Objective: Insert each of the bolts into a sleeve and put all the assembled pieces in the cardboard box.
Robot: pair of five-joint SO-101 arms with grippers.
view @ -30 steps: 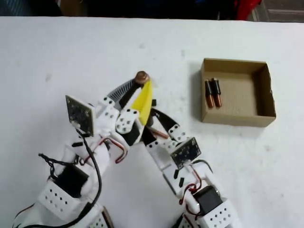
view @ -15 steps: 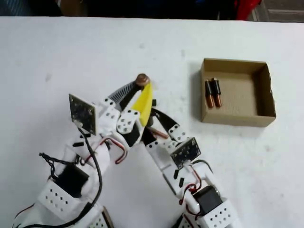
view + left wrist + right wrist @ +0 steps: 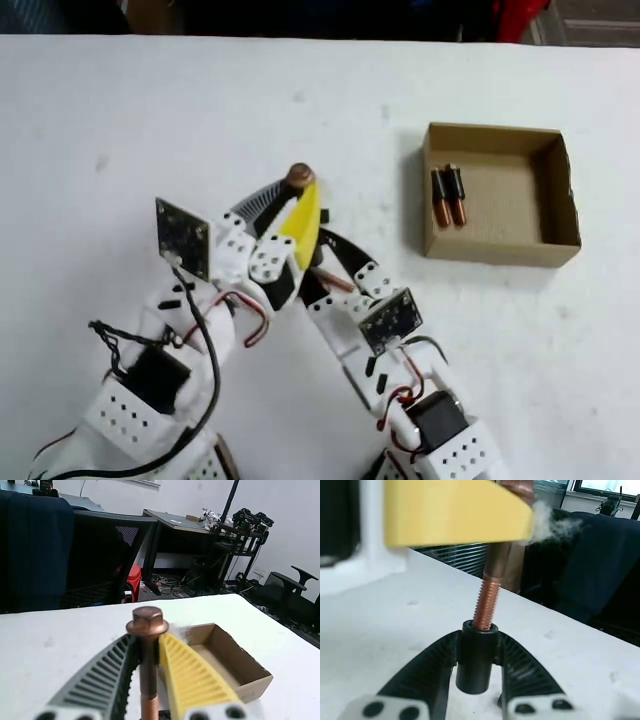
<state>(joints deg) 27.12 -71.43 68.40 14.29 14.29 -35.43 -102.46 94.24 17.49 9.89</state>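
Note:
A copper bolt [image 3: 148, 655] is upright in my left gripper [image 3: 149, 645], which is shut on its shank between a grey finger and a yellow finger [image 3: 192, 675]. In the high view the bolt head [image 3: 299, 176] shows at the tip of the left gripper [image 3: 297, 188]. My right gripper [image 3: 476, 667] is shut on a black sleeve [image 3: 476, 655], and the threaded end of the bolt [image 3: 487, 602] stands in the sleeve's mouth. The right gripper [image 3: 318, 258] sits just under the yellow finger, left of the cardboard box [image 3: 490, 250].
Two assembled pieces [image 3: 447, 196] lie side by side in the box's left part. The box [image 3: 250, 677] also shows beyond the bolt in the left wrist view. Both arms meet at the table's front centre, with bare white table [image 3: 150, 120] around them.
The left arm has shifted slightly toward the front, bringing the bolt head nearer the right gripper. The right arm has kept still.

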